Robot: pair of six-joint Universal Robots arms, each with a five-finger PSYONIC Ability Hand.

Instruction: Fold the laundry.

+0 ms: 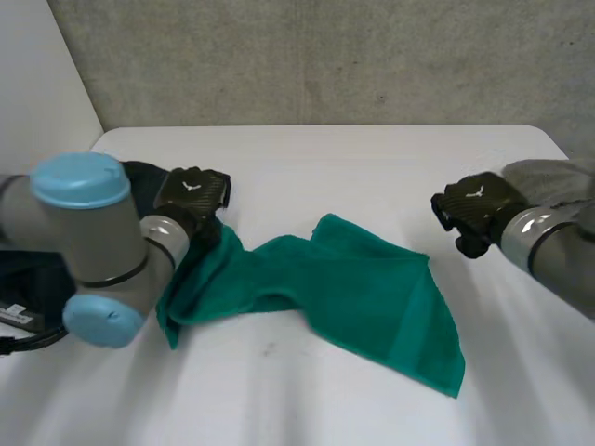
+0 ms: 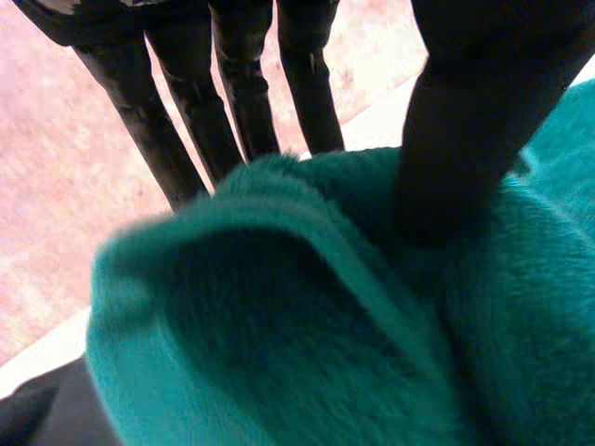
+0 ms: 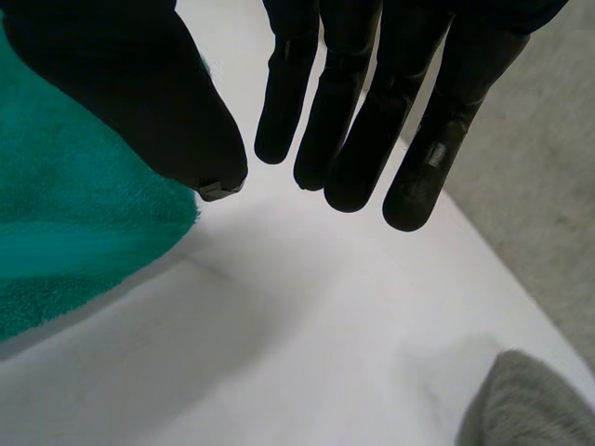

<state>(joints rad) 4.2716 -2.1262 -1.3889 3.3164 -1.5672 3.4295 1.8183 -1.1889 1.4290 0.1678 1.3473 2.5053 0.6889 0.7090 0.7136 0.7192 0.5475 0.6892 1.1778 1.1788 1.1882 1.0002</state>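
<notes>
One green towel lies crumpled across the middle of the white table. The left hand is at its left end, thumb pressed onto a raised fold and fingers behind it, pinching the cloth. The right hand hangs over bare table near the towel's right edge, fingers straight and apart, holding nothing. A grey cloth lies by the right arm. Each hand's back bears a small white mark, too small to read.
</notes>
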